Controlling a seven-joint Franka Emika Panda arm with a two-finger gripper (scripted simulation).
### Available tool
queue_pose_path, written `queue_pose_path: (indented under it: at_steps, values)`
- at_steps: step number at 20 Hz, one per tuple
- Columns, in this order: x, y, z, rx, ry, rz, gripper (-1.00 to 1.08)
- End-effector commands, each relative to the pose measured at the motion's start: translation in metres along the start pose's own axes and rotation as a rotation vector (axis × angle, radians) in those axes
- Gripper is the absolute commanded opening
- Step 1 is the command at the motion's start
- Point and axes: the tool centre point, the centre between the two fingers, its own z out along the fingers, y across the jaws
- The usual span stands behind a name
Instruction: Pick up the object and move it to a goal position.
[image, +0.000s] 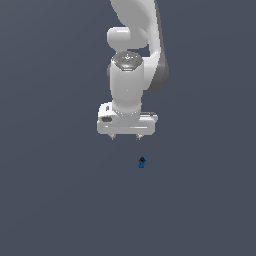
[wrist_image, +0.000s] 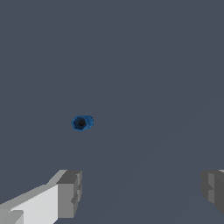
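The object (image: 141, 162) is a tiny dark-blue piece lying on the flat grey floor, a little below the white arm and toward the exterior view's right of it. From the wrist camera the object (wrist_image: 82, 123) shows as a small blue cylinder seen end-on, with a dark hollow face. My gripper (image: 125, 136) hangs above the floor, apart from the object, and its two short fingertips (image: 113, 135) point down. Its jaws stand wide apart, with nothing between the grey pads (wrist_image: 70, 192).
A plain dark grey floor (image: 50, 200) fills both views. Nothing else stands on it.
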Motion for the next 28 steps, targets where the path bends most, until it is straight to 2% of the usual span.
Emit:
queue_pose_path:
  at_steps: [1,4,10,19,28]
  values:
    - [0.0,0.0,0.0,0.0,0.0,0.0,1.0]
    - [-0.001,-0.006,0.002,0.005,-0.003,-0.002,1.0]
    - [-0.006,-0.035,0.009,0.026,-0.015,-0.013,1.0]
    - [-0.004,-0.036,0.013,0.026,-0.017,0.013,1.0]
    - [0.008,-0.046,0.035,0.027,-0.033,0.133,1.0]
